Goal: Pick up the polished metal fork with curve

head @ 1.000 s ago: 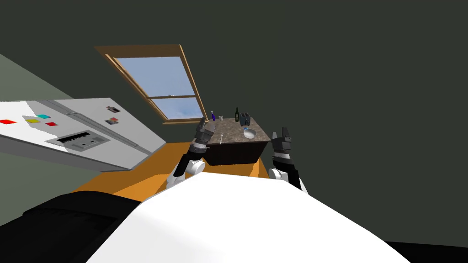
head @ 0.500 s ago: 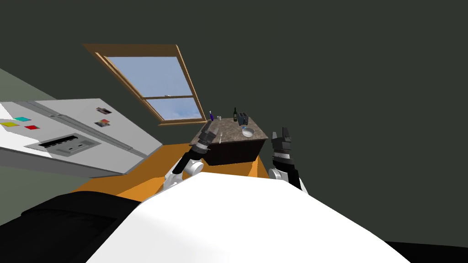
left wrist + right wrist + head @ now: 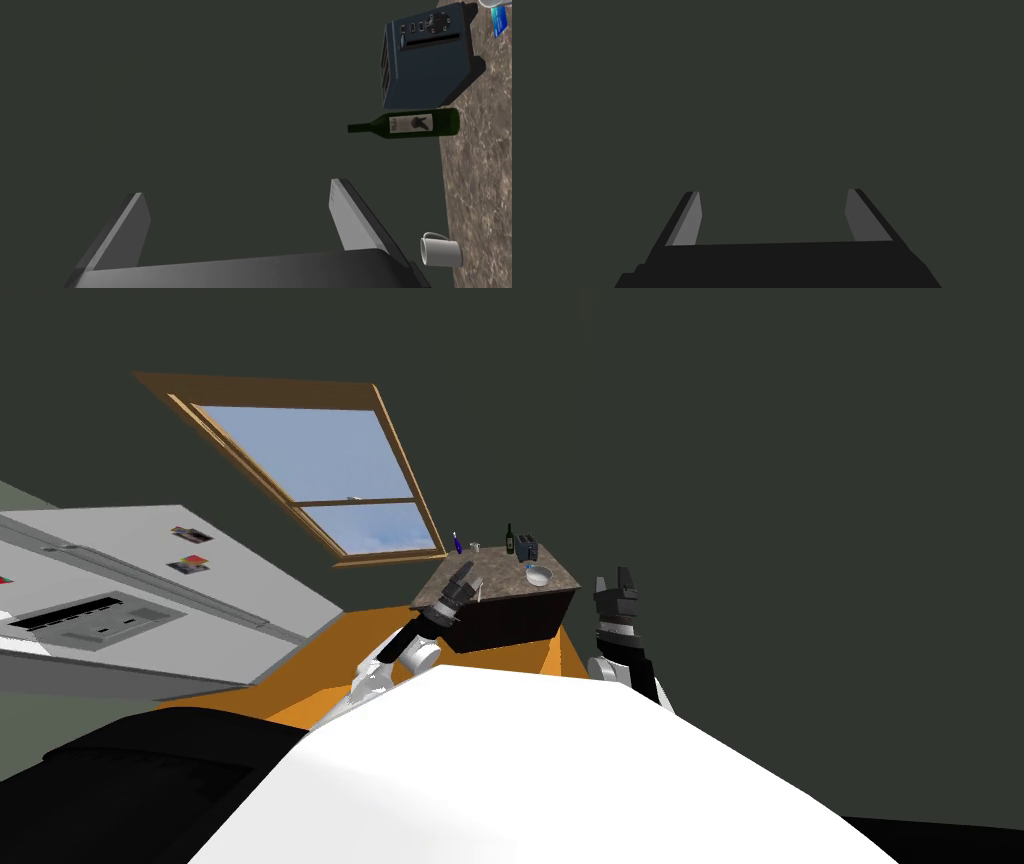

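The fork [image 3: 478,586] reads as a thin pale sliver on the near-left part of the stone counter [image 3: 555,578], just beside the L gripper [image 3: 466,581], jaws apart. My call: the L wrist cam looks past the counter edge at mug [image 3: 440,251], green bottle [image 3: 405,123] & toaster [image 3: 430,55], so tip the hand down, straddle the handle, then lower & close. R gripper [image 3: 615,586] hangs right of the counter, jaws apart. Fork's curve, tines & exact lie are too small to tell

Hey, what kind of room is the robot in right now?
Most likely a kitchen: a big grey fridge stands near a stone-patterned counter holding a toaster, a green bottle and a white mug.
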